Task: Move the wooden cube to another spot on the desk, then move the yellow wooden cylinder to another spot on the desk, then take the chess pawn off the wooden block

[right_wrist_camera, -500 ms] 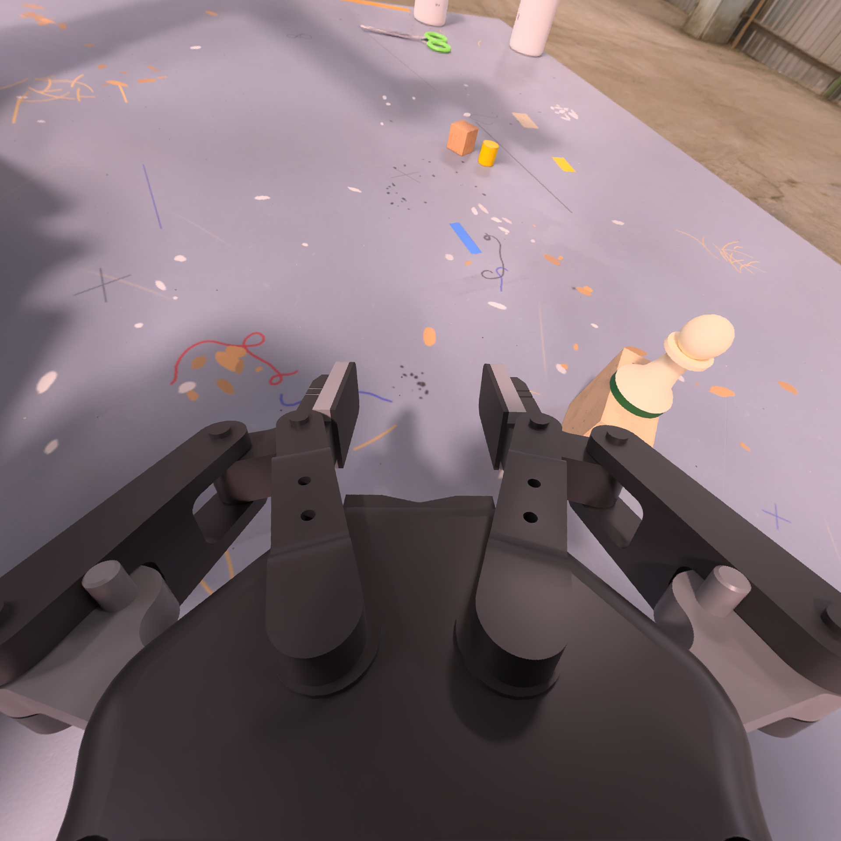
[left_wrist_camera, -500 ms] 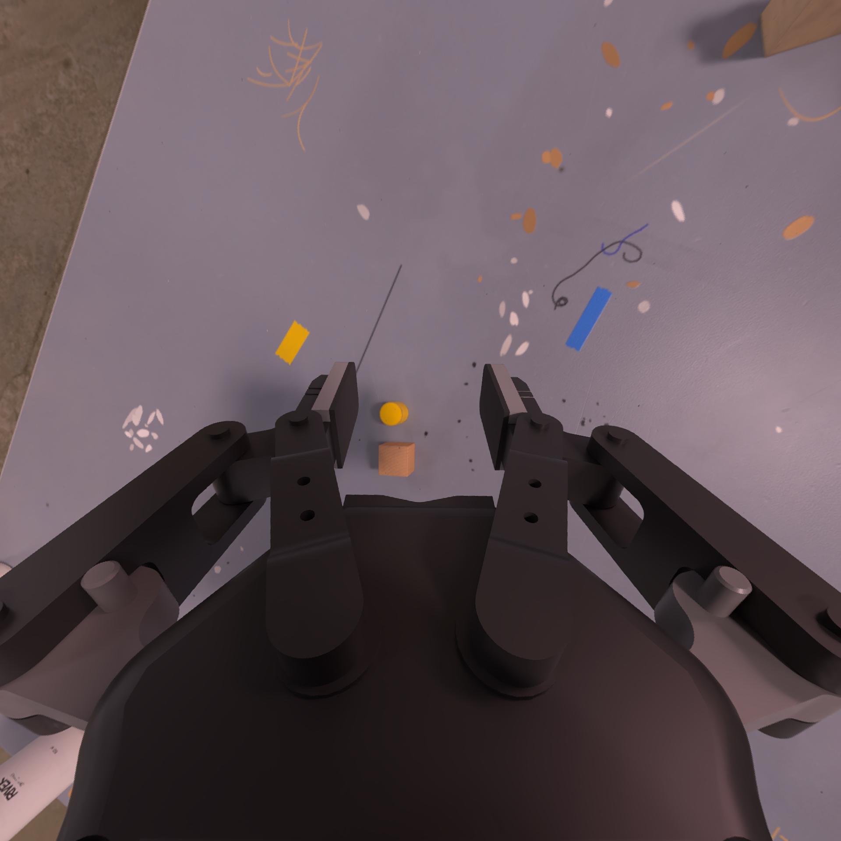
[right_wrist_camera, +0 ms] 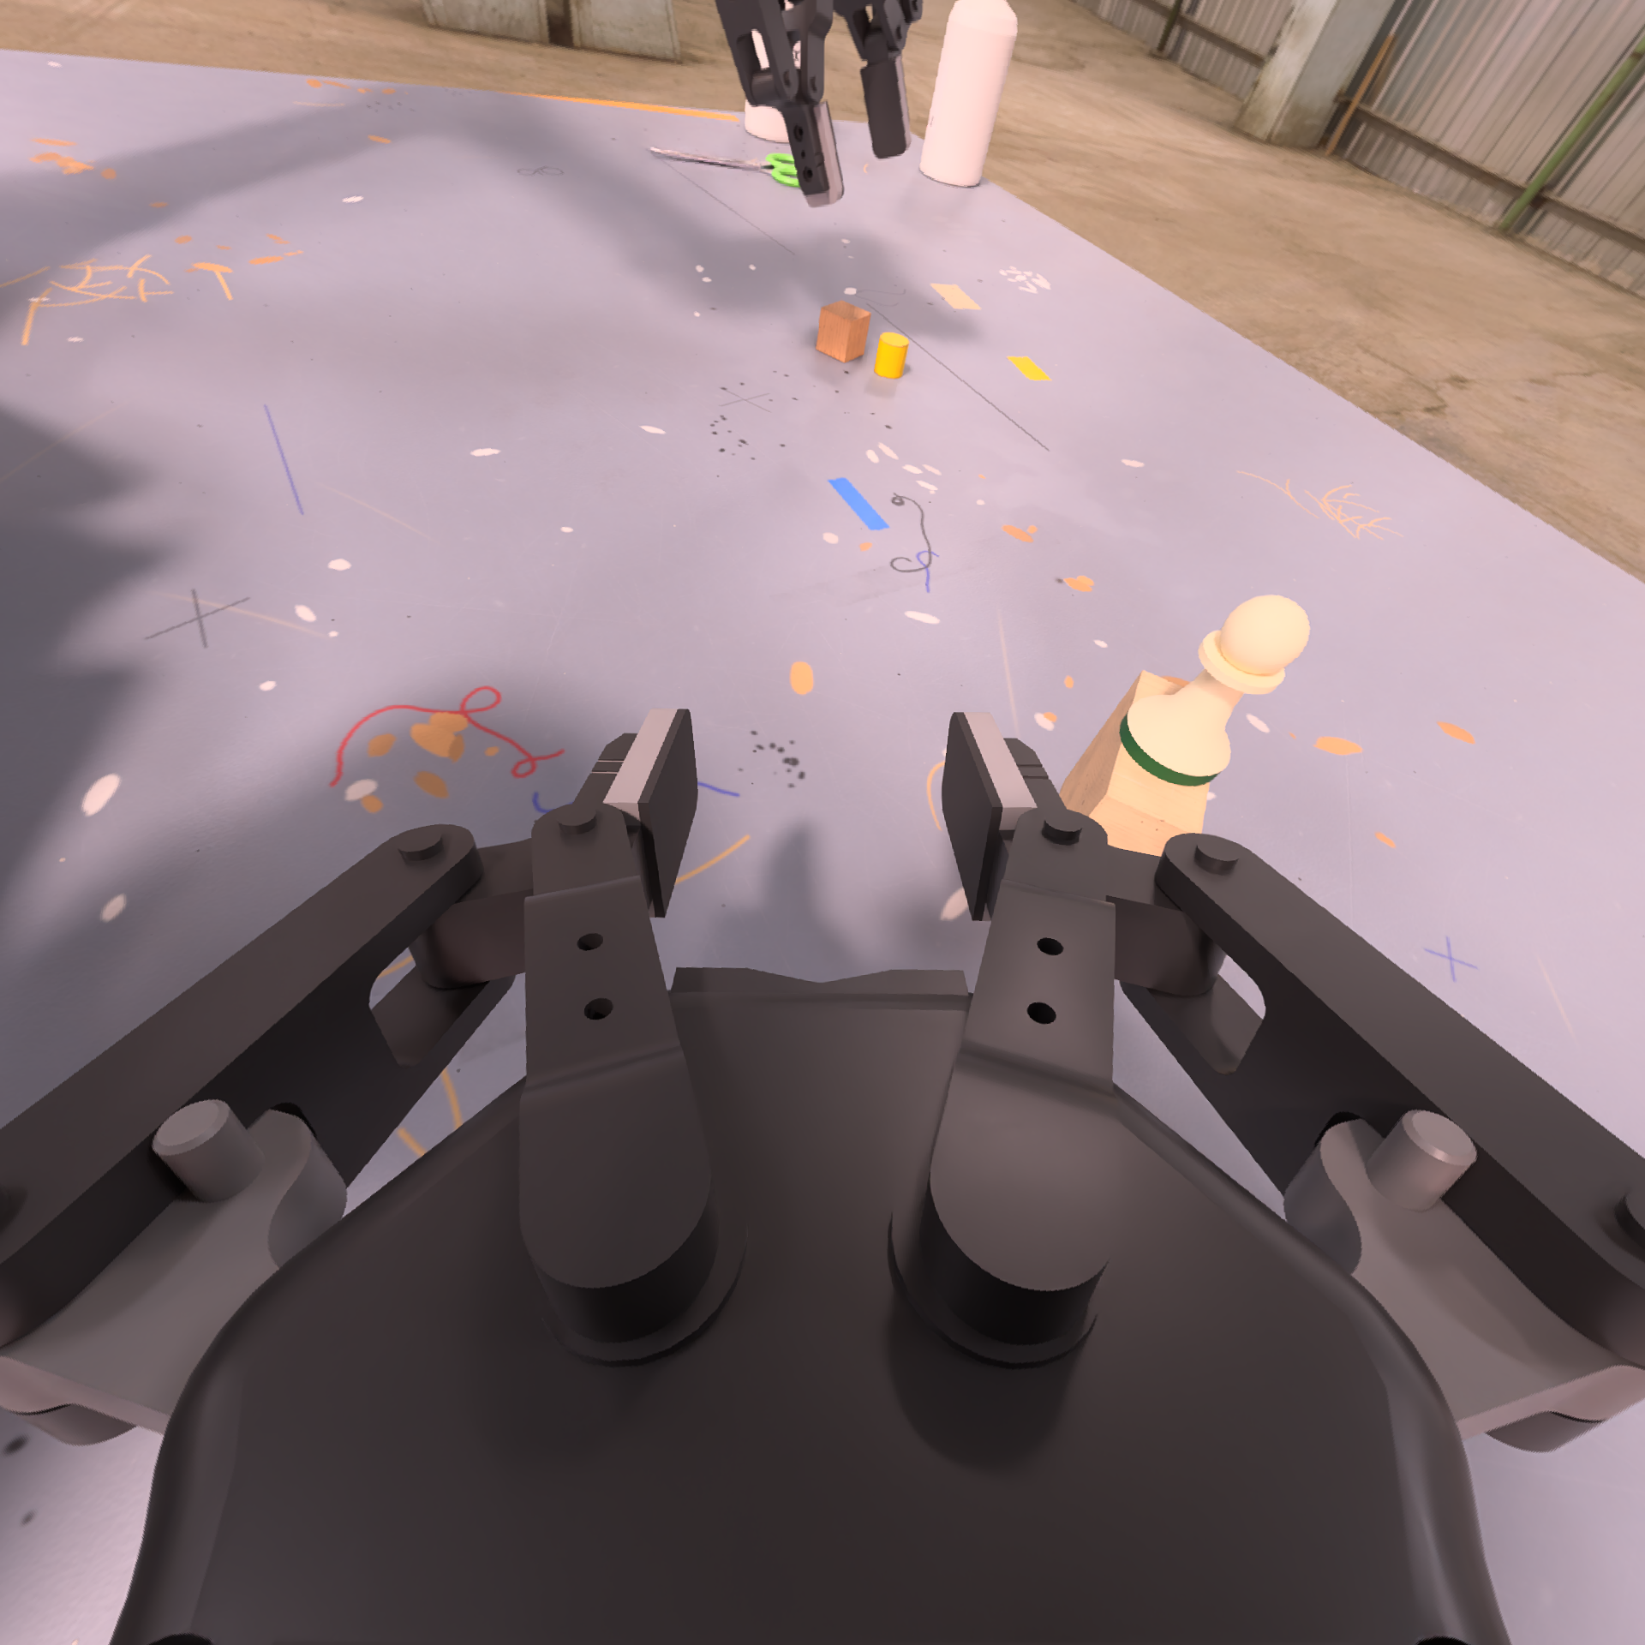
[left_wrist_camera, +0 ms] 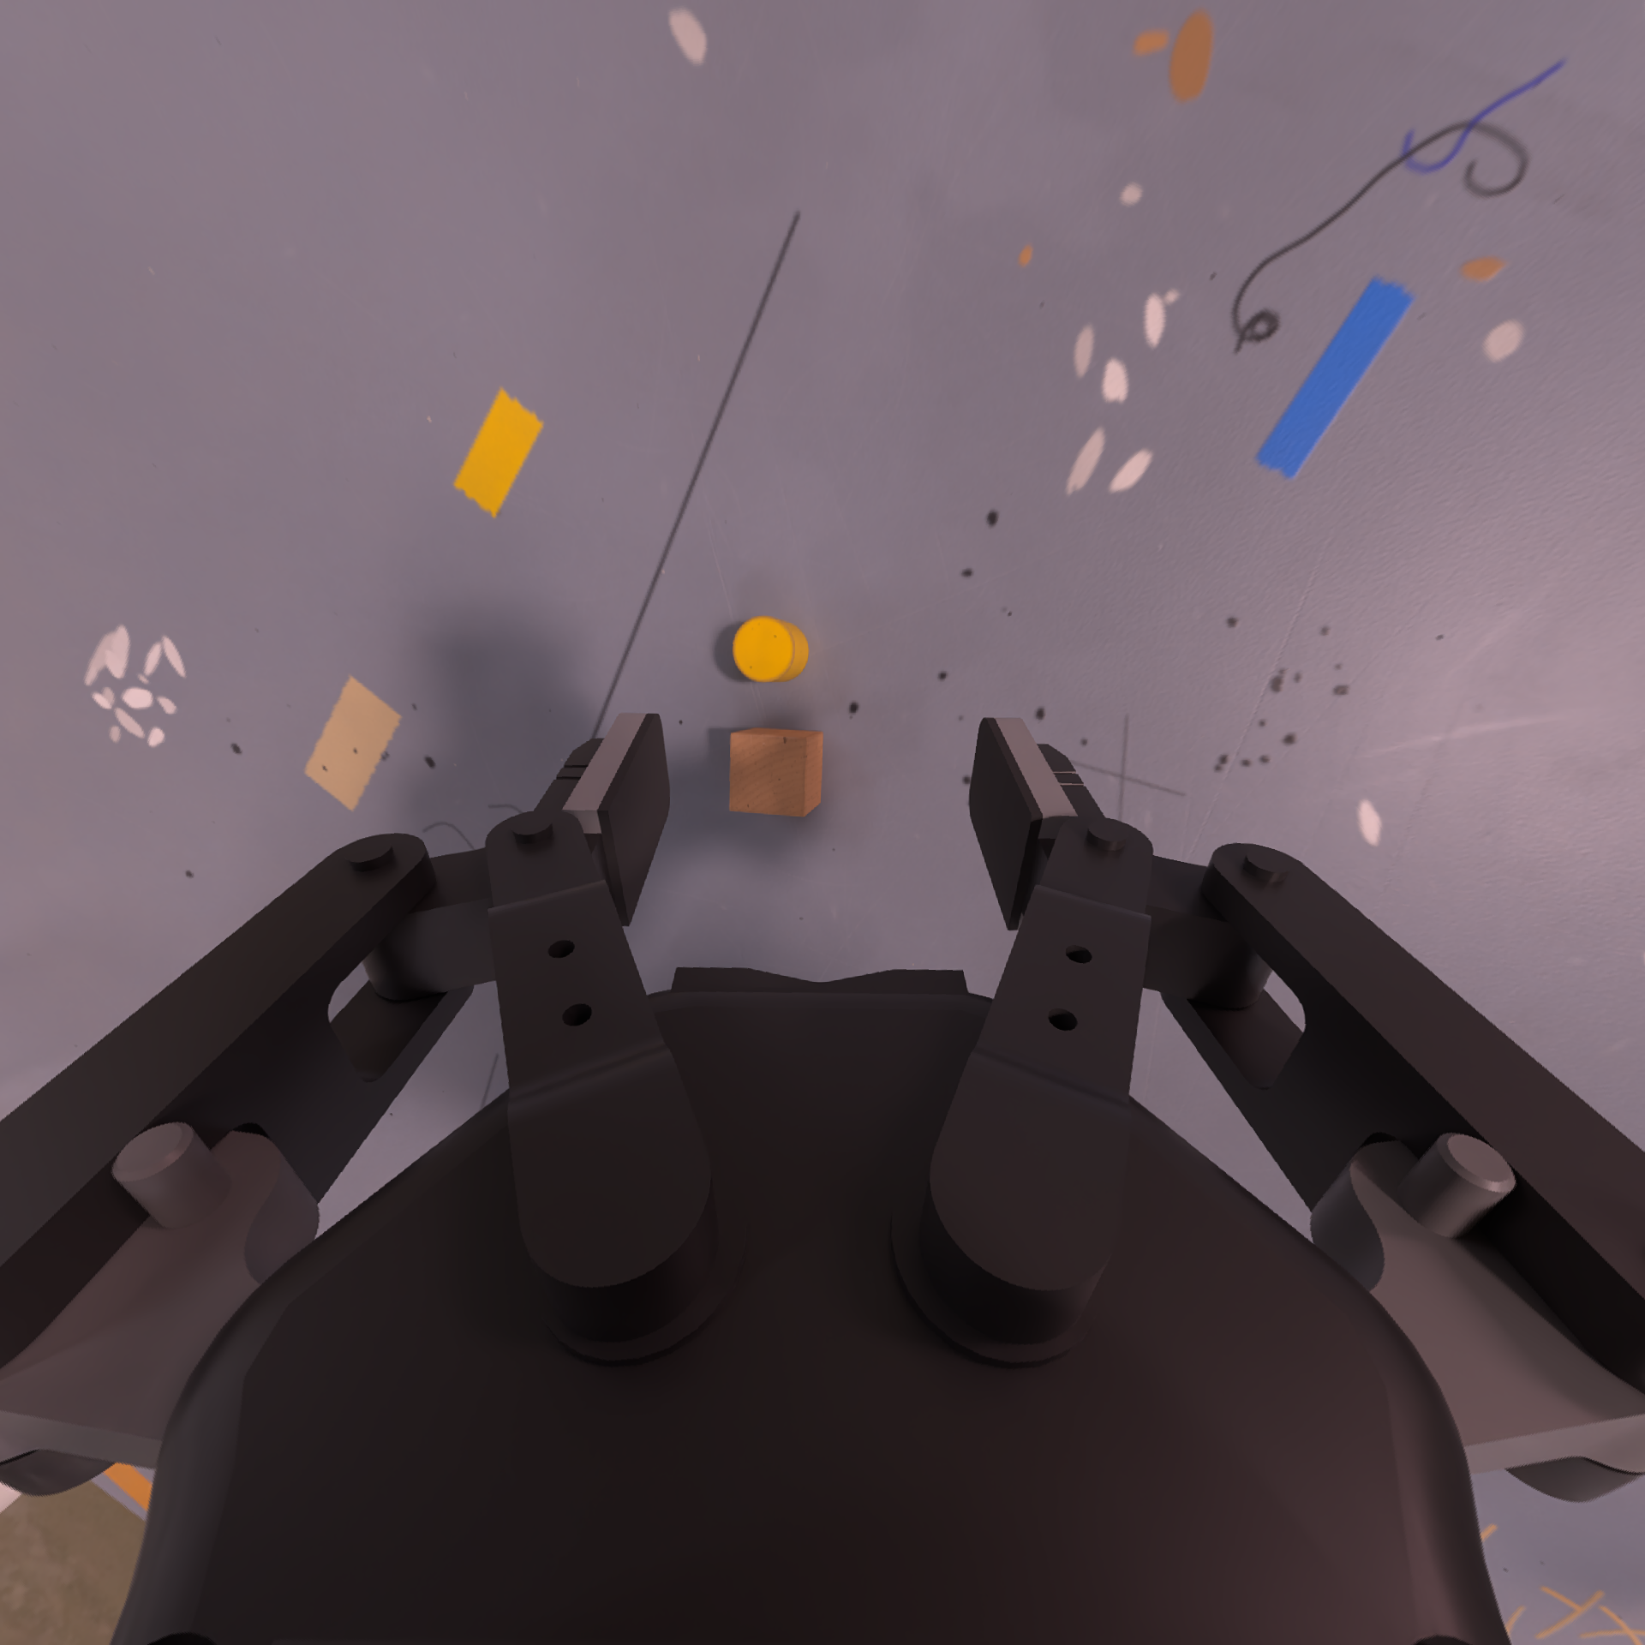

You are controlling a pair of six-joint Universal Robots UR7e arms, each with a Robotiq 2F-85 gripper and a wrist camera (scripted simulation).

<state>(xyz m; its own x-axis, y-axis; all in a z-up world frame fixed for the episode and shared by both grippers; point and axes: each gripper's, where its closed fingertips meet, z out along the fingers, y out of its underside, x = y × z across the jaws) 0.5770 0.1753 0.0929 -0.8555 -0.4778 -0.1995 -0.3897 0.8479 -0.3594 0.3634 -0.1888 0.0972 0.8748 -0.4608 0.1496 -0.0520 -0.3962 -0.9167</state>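
Observation:
The wooden cube [left_wrist_camera: 773, 771] sits on the grey desk with the yellow cylinder [left_wrist_camera: 769, 650] just beyond it. My left gripper [left_wrist_camera: 819, 783] is open, hanging above the cube, which shows between its fingers. In the right wrist view the cube [right_wrist_camera: 842, 331] and the cylinder [right_wrist_camera: 891, 355] stand side by side far off, with the left gripper [right_wrist_camera: 854, 169] open above them. A cream chess pawn [right_wrist_camera: 1202, 721] with a green band stands on a wooden block [right_wrist_camera: 1113, 783] just right of my open, empty right gripper [right_wrist_camera: 819, 783].
Two white bottles [right_wrist_camera: 966, 98] and green-handled scissors [right_wrist_camera: 765, 166] lie at the far desk edge. Tape strips in blue [left_wrist_camera: 1333, 377], yellow [left_wrist_camera: 498, 452] and tan [left_wrist_camera: 352, 742] are stuck flat on the desk. The desk edge [right_wrist_camera: 1335, 374] runs along the right, with floor beyond.
My left gripper has come down closer over the cube and cylinder, which now look larger. It has come into the top of the right wrist view. The right gripper has hardly moved.

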